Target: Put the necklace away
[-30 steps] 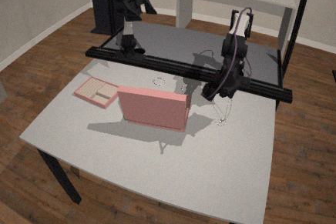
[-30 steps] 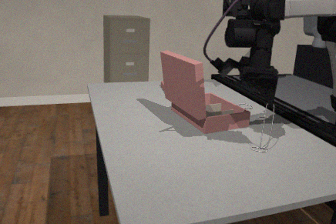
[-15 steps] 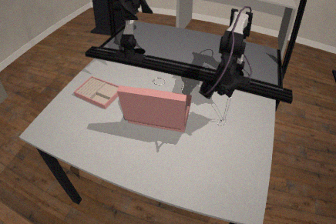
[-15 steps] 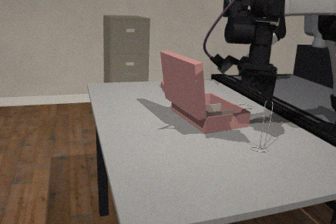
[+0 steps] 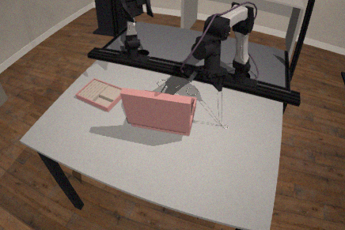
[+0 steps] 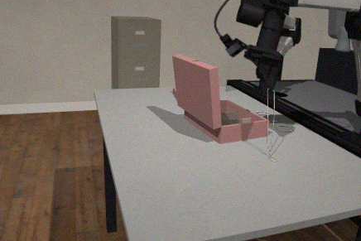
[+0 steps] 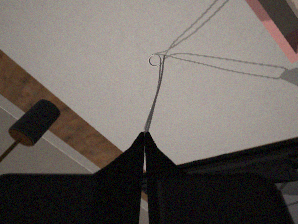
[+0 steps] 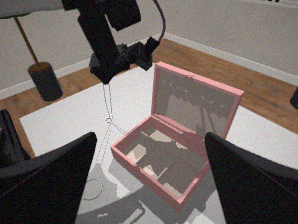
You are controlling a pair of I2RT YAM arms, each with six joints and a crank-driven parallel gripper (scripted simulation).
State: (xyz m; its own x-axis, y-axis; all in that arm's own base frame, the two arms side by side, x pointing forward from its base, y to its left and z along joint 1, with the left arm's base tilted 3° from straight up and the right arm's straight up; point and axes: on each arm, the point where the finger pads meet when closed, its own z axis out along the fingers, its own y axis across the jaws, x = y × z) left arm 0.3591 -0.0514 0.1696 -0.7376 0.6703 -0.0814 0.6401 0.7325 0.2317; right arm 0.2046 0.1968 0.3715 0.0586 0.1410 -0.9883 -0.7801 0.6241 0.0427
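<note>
Currently, left pincer [image 5: 220, 88] [image 6: 269, 88] [image 7: 145, 133] [image 8: 106, 81] closed on necklace [image 5: 221, 107] [image 6: 267, 114] [image 7: 155, 100] [image 8: 105, 100], which hangs outside the open jewelry box [image 5: 158, 113] [image 6: 244, 132] [image 7: 274, 33] [image 8: 145, 179]; right pincer [image 5: 138, 15] [image 8: 150, 135] wide open, nothing held.

top looks steeply down across the worktop [image 5: 221, 160] [image 6: 186, 185] [image 7: 75, 75] [image 8: 60, 120]; exterior looks lower, along it from a short edge. left wrist peers down close; right wrist looks obliquely across. all share the box [image 5: 158, 113] [image 6: 196, 89] [image 7: 272, 30] [image 8: 200, 78].
</note>
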